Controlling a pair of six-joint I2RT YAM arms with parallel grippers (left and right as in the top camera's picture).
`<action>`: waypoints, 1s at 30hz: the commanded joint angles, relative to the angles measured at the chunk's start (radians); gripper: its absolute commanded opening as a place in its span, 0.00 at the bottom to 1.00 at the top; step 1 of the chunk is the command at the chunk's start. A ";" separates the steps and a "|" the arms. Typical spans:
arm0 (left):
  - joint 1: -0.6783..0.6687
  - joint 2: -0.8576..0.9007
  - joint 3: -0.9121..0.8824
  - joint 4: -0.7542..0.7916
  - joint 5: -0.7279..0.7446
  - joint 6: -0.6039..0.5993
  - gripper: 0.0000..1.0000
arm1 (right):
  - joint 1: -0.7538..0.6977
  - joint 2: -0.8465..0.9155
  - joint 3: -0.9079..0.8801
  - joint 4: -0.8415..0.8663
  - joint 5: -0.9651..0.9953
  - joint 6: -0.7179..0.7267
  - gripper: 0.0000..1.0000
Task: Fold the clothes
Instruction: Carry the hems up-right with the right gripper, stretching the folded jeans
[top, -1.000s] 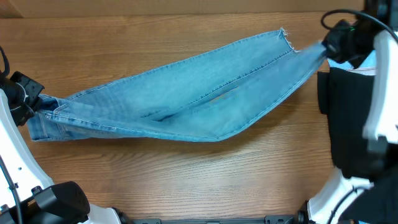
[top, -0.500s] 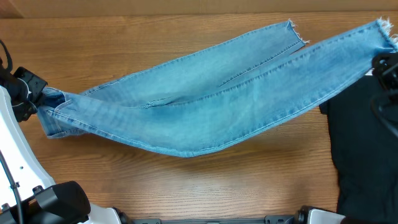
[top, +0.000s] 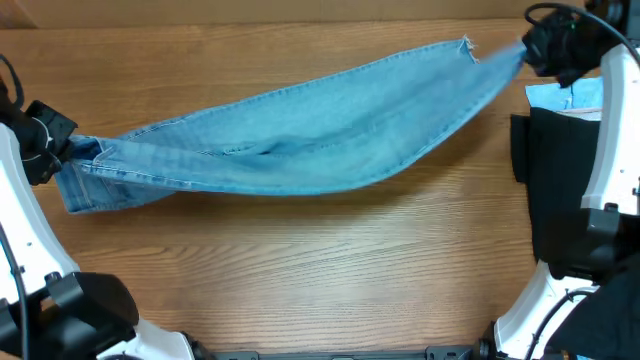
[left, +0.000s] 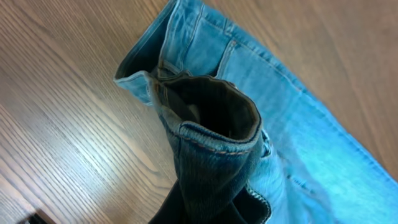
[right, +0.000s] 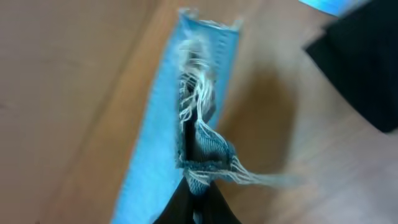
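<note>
Your right hand (top: 521, 57) came back in over far right of counter (top: 300, 280), and both legs of jeans (top: 300, 145) closed into one stacked band. You had right hand clamped on frayed hem (right: 198, 106), left hand (top: 66, 152) clamped on waistband (left: 214, 134). Jeans stretched across counter between hands, black cloth (top: 560, 190) beside right end.

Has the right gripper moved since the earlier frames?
Yes: the right gripper went left and farther back, away from the black cloth, taking the jeans hem along.
</note>
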 joint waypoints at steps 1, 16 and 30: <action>-0.002 0.034 0.008 0.002 -0.003 -0.010 0.04 | 0.025 -0.005 0.016 0.046 0.004 0.106 0.04; 0.000 0.039 -0.009 0.125 -0.007 -0.115 0.04 | 0.029 0.225 0.016 0.092 0.040 0.246 0.04; 0.028 0.039 -0.237 0.365 -0.064 -0.163 0.04 | 0.048 0.383 0.016 0.289 0.014 0.359 0.04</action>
